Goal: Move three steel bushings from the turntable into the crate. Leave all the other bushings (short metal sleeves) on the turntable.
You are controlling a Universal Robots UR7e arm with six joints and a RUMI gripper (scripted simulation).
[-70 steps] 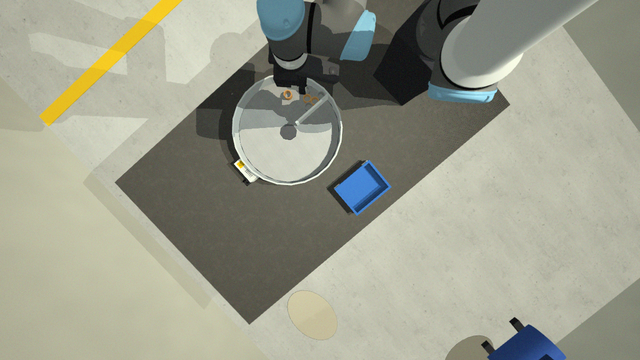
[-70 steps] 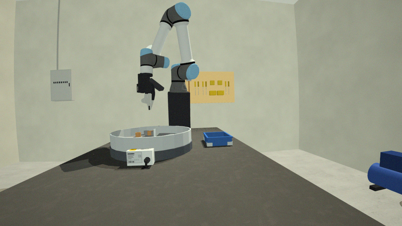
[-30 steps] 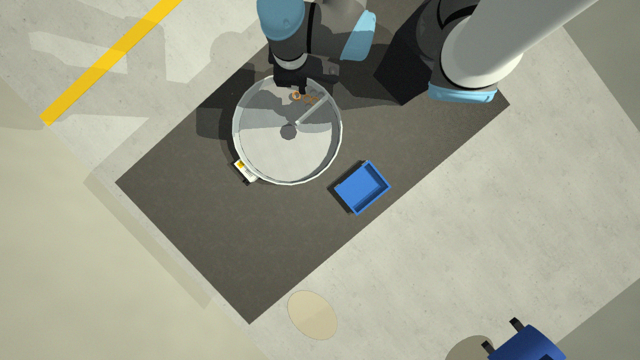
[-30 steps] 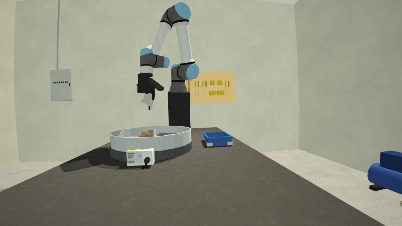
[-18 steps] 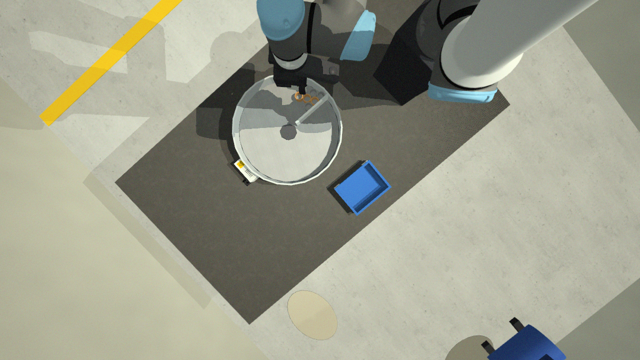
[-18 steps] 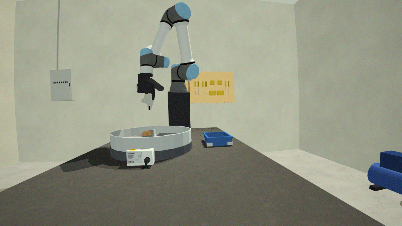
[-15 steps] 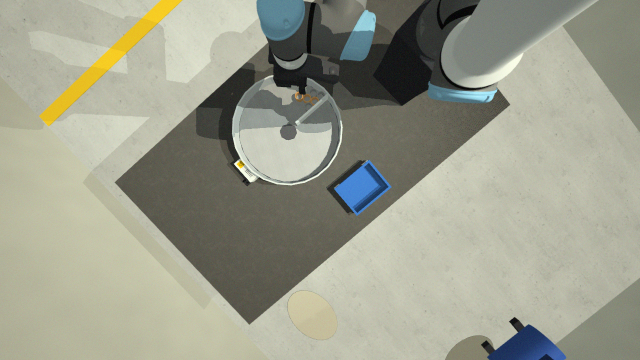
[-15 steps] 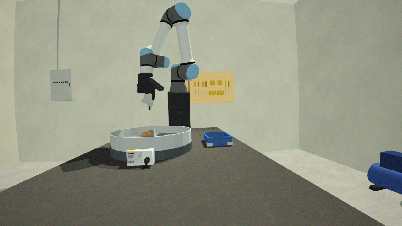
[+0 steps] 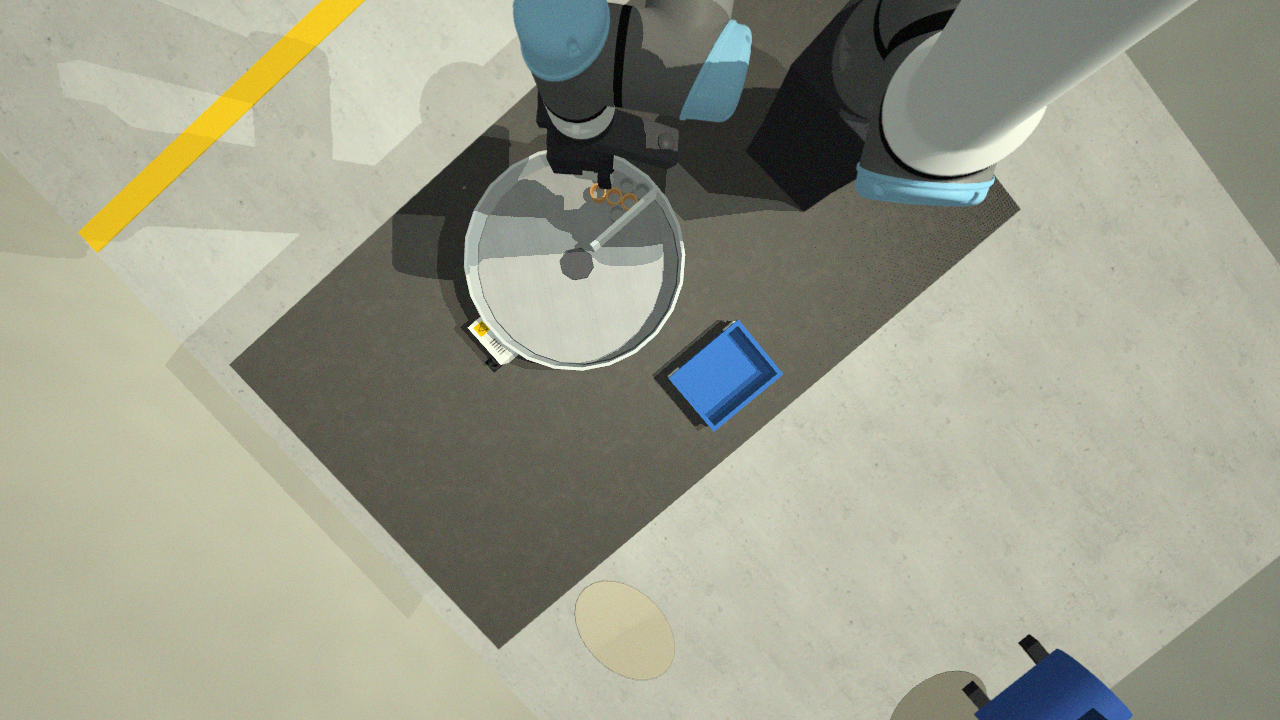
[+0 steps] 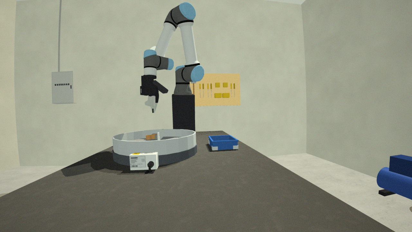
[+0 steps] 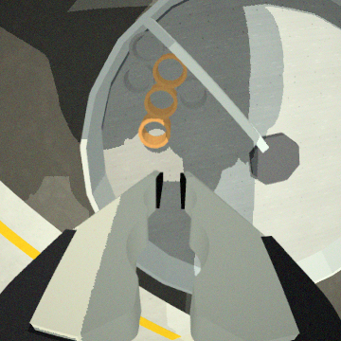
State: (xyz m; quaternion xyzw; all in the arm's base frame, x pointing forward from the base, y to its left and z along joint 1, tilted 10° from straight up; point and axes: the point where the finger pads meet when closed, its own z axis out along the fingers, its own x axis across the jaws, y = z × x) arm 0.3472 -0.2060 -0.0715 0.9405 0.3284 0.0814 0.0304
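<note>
On the dark tabletop [image 9: 402,465] [image 10: 201,187] [image 11: 24,80], a divider [image 9: 626,217] [image 10: 158,136] [image 11: 208,85] juts inside the turntable [image 9: 572,322] [image 10: 155,147] [image 11: 303,95]; fingers [image 9: 605,182] [image 10: 153,110] nearly together.
</note>
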